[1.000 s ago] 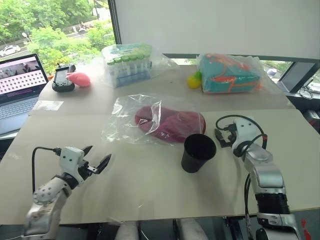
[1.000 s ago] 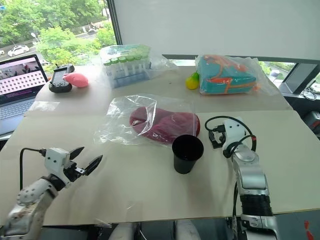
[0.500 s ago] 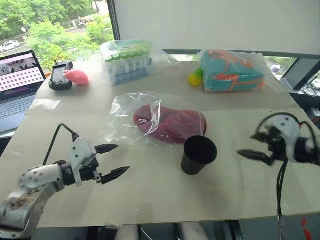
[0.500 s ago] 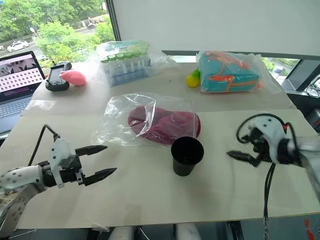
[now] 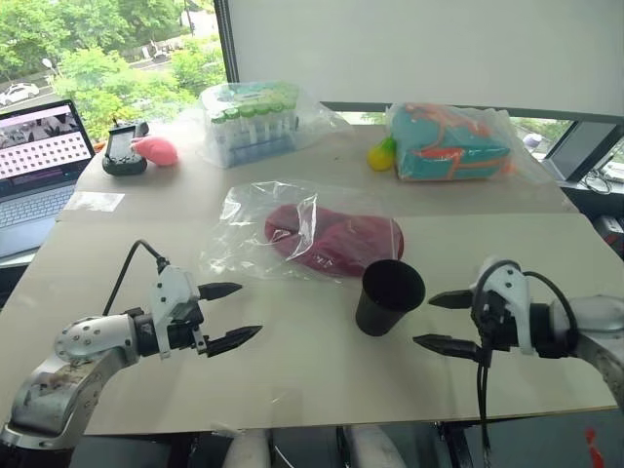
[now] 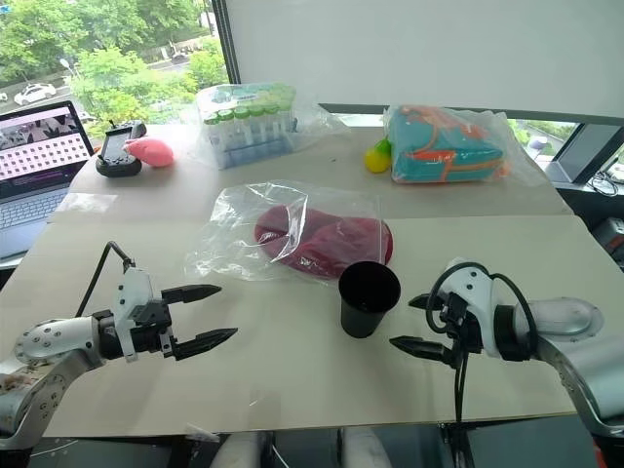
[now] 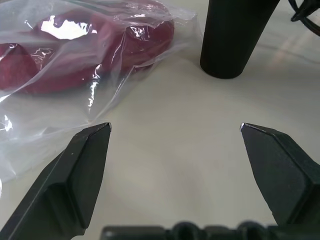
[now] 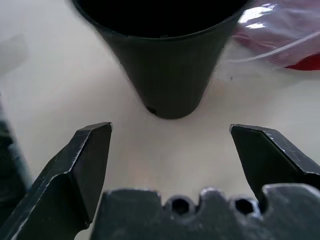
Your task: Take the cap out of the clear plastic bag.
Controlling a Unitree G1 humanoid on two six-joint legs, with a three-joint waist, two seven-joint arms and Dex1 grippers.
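Nothing is done yet: the cap is seen inside the clear plastic bag (mid-table, ahead of and between both grippers). Both jaws are held apart, empty.

nothing you can read here: the laptop screen shows a grid of tiny marks too small to make out, and the white mark on the cap is illegible.
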